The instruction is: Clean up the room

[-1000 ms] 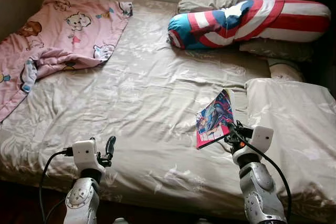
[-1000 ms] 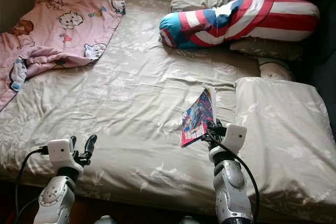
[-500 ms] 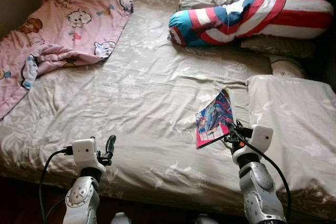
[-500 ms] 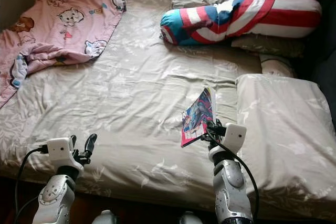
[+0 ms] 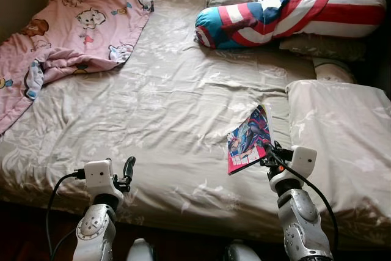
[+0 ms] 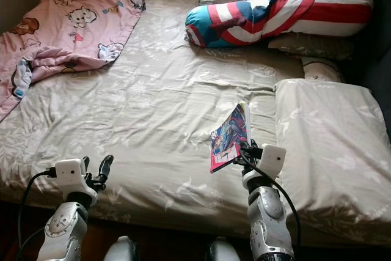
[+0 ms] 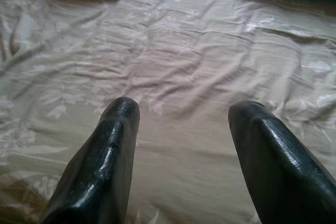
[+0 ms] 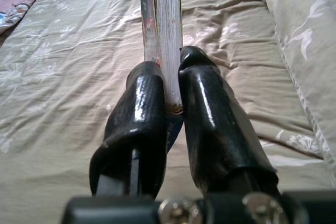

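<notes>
My right gripper (image 5: 267, 151) is shut on a thin comic book (image 5: 249, 136) with a colourful cover, holding it on edge above the beige bedsheet (image 5: 165, 108). Seen from the right wrist, the book's (image 8: 161, 30) page edges rise straight up between the two black fingers (image 8: 142, 114). My left gripper (image 5: 127, 169) stands open near the bed's front edge, over bare sheet; in the left wrist view its fingers (image 7: 105, 156) are spread wide with nothing between them.
A pink cartoon-print blanket (image 5: 73, 29) lies crumpled at the bed's far left. A red, white and blue bolster (image 5: 287, 16) rests on beige pillows at the head. A large beige pillow (image 5: 342, 145) lies right of the book. Dark floor (image 5: 36, 236) runs below the bed edge.
The whole picture has shifted, with the bed sliding up and more floor showing below, so the camera moved. The right gripper still holds the book; the left stays open.
</notes>
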`<state>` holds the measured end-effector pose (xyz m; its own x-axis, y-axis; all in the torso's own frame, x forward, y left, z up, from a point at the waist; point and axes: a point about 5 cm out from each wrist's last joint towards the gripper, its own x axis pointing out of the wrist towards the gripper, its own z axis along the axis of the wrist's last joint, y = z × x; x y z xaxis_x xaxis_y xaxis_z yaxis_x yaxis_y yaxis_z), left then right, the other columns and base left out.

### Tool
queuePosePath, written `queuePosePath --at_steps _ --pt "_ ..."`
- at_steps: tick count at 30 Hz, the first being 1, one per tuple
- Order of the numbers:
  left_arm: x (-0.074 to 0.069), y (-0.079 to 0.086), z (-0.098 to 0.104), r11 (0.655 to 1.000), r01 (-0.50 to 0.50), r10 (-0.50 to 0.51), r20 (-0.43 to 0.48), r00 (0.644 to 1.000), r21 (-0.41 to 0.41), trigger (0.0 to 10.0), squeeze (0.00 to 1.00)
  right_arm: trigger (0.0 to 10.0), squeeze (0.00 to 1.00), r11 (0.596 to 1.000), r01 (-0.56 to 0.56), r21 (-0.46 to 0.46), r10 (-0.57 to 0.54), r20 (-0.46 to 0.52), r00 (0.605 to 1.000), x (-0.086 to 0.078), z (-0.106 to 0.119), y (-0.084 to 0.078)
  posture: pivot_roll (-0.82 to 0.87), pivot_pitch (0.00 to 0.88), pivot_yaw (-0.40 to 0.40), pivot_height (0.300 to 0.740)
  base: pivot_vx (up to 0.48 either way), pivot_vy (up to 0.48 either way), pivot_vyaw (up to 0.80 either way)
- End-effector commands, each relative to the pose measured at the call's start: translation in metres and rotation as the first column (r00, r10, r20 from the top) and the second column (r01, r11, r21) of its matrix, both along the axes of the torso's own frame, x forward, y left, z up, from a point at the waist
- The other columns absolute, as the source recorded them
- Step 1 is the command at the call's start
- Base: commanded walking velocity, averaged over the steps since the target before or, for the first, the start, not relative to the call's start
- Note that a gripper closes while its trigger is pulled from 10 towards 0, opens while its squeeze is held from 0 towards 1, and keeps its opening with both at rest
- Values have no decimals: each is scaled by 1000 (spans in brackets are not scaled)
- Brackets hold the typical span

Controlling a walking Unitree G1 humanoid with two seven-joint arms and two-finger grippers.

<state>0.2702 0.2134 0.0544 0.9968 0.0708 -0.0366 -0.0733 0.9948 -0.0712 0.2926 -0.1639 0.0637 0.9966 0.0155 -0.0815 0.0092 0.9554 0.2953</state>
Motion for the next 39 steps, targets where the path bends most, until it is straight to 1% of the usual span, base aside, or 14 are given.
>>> queuePosePath --at_steps 1,17,20,23,30,33,34,35,36,38,39 --pt "-4 2 -2 1000 -10 10 -9 1000 -6 10000 0 10000 0 1000 14 -2 -14 24 1000 3 4 -2 56 212 -50 654 0 0 0" --pt "-4 5 0 1000 -7 7 -10 1000 6 10000 0 10000 0 1000 -7 7 7 23 1000 15 6 1 69 216 -37 654 0 0 0" --pt "-5 6 1 1000 -3 3 -11 1000 9 10000 0 10000 0 1000 -18 -3 18 13 1000 17 5 3 71 216 -34 641 0 0 0" --pt "-5 5 1 1000 2 -2 -12 1000 13 10000 0 10000 0 1000 -6 11 6 45 999 17 7 2 75 216 -29 636 0 0 0" --pt "-5 4 1 1000 14 -14 -13 1000 25 10000 0 10000 0 1000 -6 11 6 52 999 20 8 2 78 215 -26 636 0 0 0" --pt "-5 4 2 999 16 -16 -14 1000 29 10000 0 10000 0 999 -19 44 16 70 997 24 13 4 81 215 -23 636 0 0 0" --pt "-5 4 2 999 18 -17 -14 1000 30 10000 0 10000 0 997 -24 73 19 73 997 26 14 4 82 215 -23 636 0 0 0" --pt "-5 5 3 999 19 -18 -13 1000 33 10000 0 10000 0 991 -49 127 39 79 996 29 16 7 87 217 -19 636 0 0 0" --pt "-5 5 3 999 19 -18 -13 1000 33 10000 0 10000 0 991 -49 127 39 79 996 29 16 7 87 217 -19 636 0 0 0" --pt "-5 6 4 999 24 -24 -14 1000 45 10000 0 10000 0 987 -103 126 92 90 992 34 19 11 93 217 -16 636 0 0 0" --pt "-5 6 4 999 24 -24 -14 1000 45 10000 0 10000 0 987 -103 126 92 90 992 34 19 11 93 217 -16 636 0 0 0"
